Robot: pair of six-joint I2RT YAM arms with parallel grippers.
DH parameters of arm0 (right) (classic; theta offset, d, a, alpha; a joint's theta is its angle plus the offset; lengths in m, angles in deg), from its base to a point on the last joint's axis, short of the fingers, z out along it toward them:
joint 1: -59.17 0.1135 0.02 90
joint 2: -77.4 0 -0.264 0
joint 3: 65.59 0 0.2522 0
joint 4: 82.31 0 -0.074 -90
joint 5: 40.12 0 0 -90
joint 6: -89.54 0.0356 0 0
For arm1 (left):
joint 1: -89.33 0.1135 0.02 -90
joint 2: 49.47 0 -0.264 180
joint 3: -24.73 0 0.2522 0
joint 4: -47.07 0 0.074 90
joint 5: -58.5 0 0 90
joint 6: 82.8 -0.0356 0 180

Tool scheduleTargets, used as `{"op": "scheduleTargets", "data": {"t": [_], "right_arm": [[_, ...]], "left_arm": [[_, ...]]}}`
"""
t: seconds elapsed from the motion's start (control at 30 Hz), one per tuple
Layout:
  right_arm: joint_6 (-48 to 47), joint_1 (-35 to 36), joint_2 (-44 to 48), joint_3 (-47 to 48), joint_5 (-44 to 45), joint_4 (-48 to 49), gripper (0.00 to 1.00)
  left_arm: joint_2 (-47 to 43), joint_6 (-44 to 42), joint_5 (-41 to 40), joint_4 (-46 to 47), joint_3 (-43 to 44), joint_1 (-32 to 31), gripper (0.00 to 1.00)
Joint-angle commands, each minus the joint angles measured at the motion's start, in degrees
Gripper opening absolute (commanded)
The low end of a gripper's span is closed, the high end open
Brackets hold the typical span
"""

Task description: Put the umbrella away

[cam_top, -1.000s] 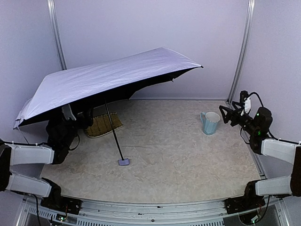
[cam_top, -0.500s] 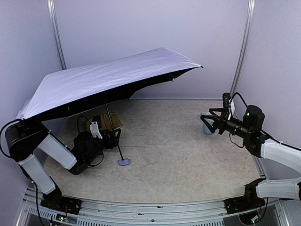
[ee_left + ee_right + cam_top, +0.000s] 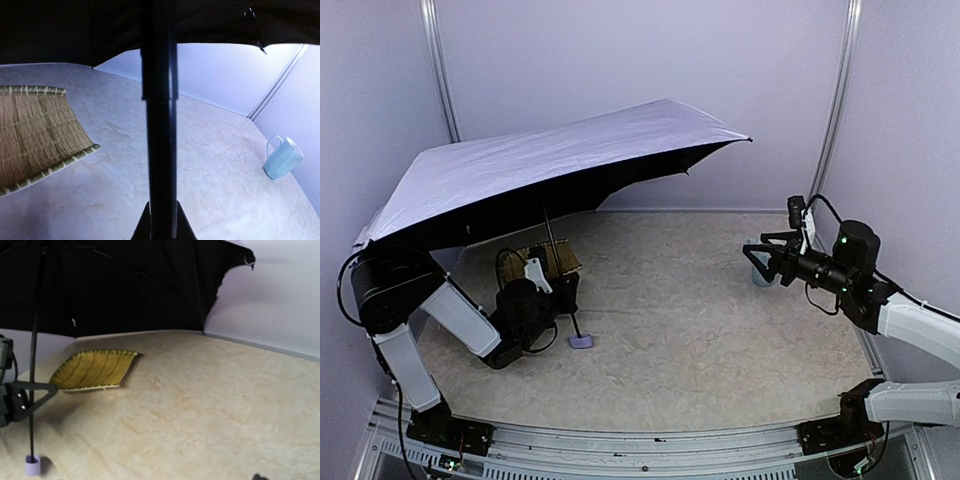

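Observation:
The umbrella (image 3: 550, 165) stands open on the table, pale lavender canopy tilted, left rim low, black underside (image 3: 125, 285) facing down. Its thin black shaft (image 3: 563, 285) slants down to the small lavender handle knob (image 3: 581, 341), which rests on the table. My left gripper (image 3: 563, 295) is shut on the shaft just above the knob. In the left wrist view the shaft (image 3: 159, 100) runs up from between the fingertips (image 3: 141, 231). My right gripper (image 3: 758, 262) hovers open over the right side of the table, far from the umbrella and holding nothing.
A woven yellow-green mat (image 3: 548, 258) lies under the canopy behind the shaft. A pale blue mug (image 3: 282, 157) stands at the right, partly hidden behind my right gripper in the top view. Pale walls and metal posts (image 3: 835, 110) close the back.
My left arm swung in from the left edge under the canopy, and its gripper has shut on the shaft. My right gripper moved left toward the table's middle, in front of the mug.

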Motion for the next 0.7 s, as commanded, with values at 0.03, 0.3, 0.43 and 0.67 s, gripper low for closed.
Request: {"op": "scheduleTargets", "data": {"t": [0.03,0.3,0.43,0.67], "right_arm": [[3.48,2.57,2.42,3.53,2.22,-4.53,0.75],[3.25,11.08,2.58,8.84,4.43,-5.83,0.74],[2.65,15.55,1.03,12.75,3.73,-4.70,0.74],[11.05,18.16,-8.44,22.29,-7.32,10.77,0.75]], "left_arm": [[-4.01,2.41,6.14,-3.31,3.71,-1.40,0.00],[-16.65,-1.72,10.95,-12.31,11.66,-6.99,0.00],[-18.22,-1.17,16.32,-16.02,17.00,-8.33,0.00],[-12.42,3.26,25.61,-7.04,19.22,-14.54,0.00]]}}
